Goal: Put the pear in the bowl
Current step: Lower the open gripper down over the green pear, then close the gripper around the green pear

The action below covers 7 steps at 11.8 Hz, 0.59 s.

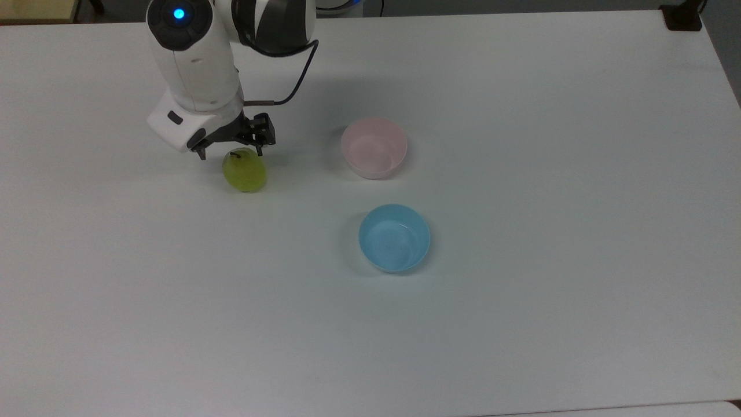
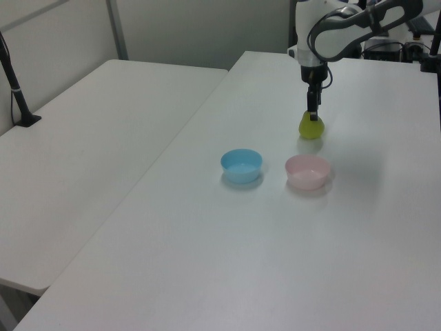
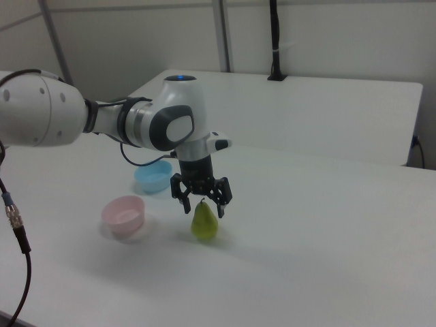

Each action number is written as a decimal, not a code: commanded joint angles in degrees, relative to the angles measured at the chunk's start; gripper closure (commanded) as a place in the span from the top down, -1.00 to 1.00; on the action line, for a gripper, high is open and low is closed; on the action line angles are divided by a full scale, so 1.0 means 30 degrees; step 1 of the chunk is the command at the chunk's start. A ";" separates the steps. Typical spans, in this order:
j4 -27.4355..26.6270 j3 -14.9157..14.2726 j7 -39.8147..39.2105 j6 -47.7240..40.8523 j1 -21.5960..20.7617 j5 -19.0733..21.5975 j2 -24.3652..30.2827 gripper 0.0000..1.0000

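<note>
The yellow-green pear stands upright on the white table, its dark stem up. My gripper hangs open just above it, one finger on each side of the stem tip, not touching the fruit's body. The pale pink bowl sits empty to the top view's right of the pear, about a bowl's width away.
A light blue bowl stands empty near the pink one. A second white table adjoins in the left view's left. A black clamp sits at the top view's upper right corner.
</note>
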<state>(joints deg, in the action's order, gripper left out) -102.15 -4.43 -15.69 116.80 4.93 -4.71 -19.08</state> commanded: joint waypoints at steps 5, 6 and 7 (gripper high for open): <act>-0.0694 -0.0017 -0.0512 0.2051 -0.0295 -0.0215 -0.0789 0.01; -0.0725 -0.0017 -0.0541 0.2083 -0.0295 -0.0216 -0.0731 -0.24; -0.0696 -0.0017 -0.0541 0.1938 -0.0295 -0.0216 -0.0527 -0.38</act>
<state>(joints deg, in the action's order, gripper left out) -102.27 -4.27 -16.13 120.56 4.27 -4.82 -21.71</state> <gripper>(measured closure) 0.357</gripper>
